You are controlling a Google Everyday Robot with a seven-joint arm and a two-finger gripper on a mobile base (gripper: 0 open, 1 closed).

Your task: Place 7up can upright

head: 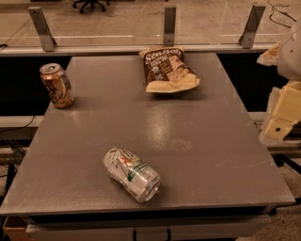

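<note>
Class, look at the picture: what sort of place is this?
Probably an office or lab space: a plain grey table, a glass partition behind it, an office chair base beyond. The gripper is beside the table's right edge.

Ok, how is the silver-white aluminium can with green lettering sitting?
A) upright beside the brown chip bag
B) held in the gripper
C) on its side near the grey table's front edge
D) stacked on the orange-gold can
C: the silver-white can lies sideways near the table's front edge; the gripper is off the table's right side, apart from it.
</note>
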